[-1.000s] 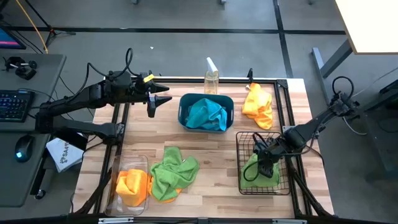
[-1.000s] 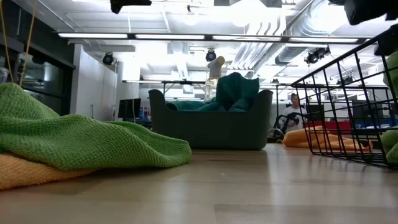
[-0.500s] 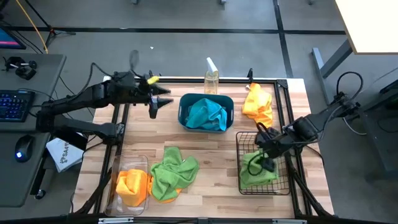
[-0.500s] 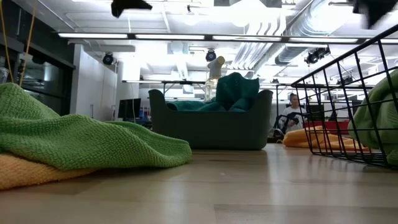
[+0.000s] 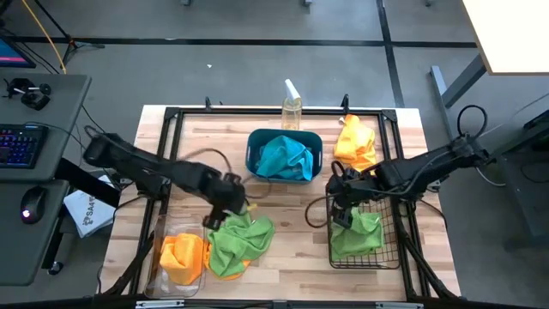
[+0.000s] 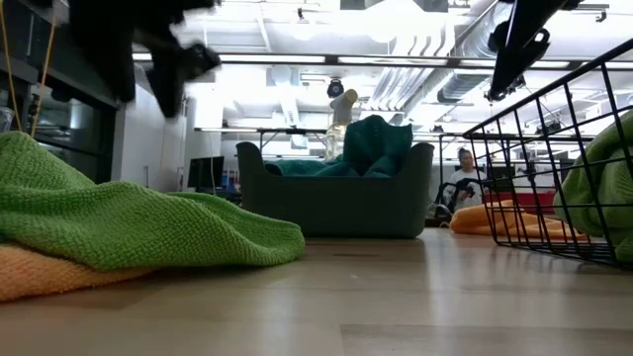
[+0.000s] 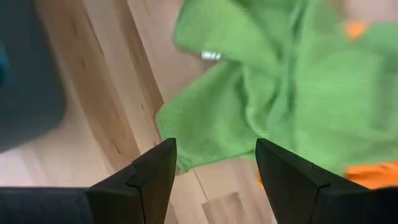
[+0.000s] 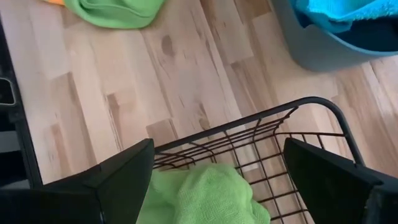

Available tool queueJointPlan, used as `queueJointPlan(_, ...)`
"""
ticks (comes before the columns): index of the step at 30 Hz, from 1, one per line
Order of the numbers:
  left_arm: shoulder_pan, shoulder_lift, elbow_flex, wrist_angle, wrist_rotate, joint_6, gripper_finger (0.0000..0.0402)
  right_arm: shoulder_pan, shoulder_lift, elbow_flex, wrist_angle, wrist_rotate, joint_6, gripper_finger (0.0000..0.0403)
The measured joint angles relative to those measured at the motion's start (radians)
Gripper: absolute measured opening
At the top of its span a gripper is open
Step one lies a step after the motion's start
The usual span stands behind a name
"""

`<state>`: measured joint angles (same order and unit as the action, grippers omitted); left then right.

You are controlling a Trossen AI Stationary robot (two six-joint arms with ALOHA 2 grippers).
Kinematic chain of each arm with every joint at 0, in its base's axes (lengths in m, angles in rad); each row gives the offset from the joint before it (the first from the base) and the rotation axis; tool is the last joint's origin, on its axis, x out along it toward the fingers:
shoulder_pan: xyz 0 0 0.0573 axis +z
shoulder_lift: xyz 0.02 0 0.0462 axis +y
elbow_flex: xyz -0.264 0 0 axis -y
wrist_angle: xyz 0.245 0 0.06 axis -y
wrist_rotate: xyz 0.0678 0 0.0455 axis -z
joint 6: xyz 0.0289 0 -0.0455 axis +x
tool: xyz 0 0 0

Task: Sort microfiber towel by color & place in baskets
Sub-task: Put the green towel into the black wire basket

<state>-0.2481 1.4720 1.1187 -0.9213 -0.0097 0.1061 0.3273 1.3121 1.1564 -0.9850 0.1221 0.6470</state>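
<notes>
A lime green towel lies crumpled on the table near the near edge, over an orange one. My left gripper is open just above its far edge, with the towel straight ahead of the fingers. My right gripper is open over the far-left rim of the black wire basket, touching nothing. A second green towel rests inside that basket. The teal tub holds a blue towel. The clear bin holds an orange towel. Another orange towel lies at the far right.
A clear spray bottle stands at the far edge behind the tub. A black frame runs around the table. Bare wood lies between the tub, the wire basket and the green towel. A person sits in the room beyond.
My left arm has swung from the far left corner toward the near middle and down, still moving over the green towel on the table. My right gripper has risen out of the wire basket and moved toward its far-left rim. The green towel it carried now lies in the basket.
</notes>
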Motion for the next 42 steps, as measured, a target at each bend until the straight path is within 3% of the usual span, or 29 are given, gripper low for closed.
queueJointPlan(9,0.001,0.287,0.000,0.013,-0.042,-0.111,0.0209,-0.020,0.010,0.000,-0.001,-0.022,-0.074,0.0353)
queueJointPlan(17,0.001,0.395,0.004,0.092,-0.113,-0.158,0.0207,-0.020,0.010,0.000,-0.001,-0.021,-0.063,0.0353)
queueJointPlan(19,0.001,0.402,0.005,0.103,-0.112,-0.152,0.0190,-0.020,0.010,0.000,-0.001,-0.021,-0.046,0.0353)
queueJointPlan(21,0.001,0.402,0.005,0.108,-0.104,-0.135,0.0144,-0.020,0.010,0.000,-0.001,-0.022,-0.031,0.0353)
queueJointPlan(24,0.008,0.373,0.001,0.095,-0.088,-0.111,0.0035,-0.019,0.009,0.000,0.000,-0.029,-0.017,0.0353)
queueJointPlan(25,0.019,0.351,-0.001,0.080,-0.085,-0.116,0.0020,-0.019,0.009,0.000,0.001,-0.033,-0.017,0.0353)
queueJointPlan(31,0.086,0.067,0.003,-0.020,-0.044,-0.129,0.0003,-0.019,0.009,0.000,0.067,-0.044,-0.025,0.0353)
queueJointPlan(36,0.121,-0.182,0.106,-0.035,0.024,-0.103,0.0001,-0.028,0.009,0.000,0.246,-0.052,-0.077,0.0353)
queueJointPlan(39,0.132,-0.243,0.208,-0.020,0.008,-0.104,0.0001,-0.049,0.009,0.000,0.377,-0.052,-0.105,0.0353)
queueJointPlan(42,0.140,-0.248,0.323,0.019,-0.080,-0.087,0.0001,-0.079,0.009,0.000,0.529,-0.030,-0.169,0.0353)
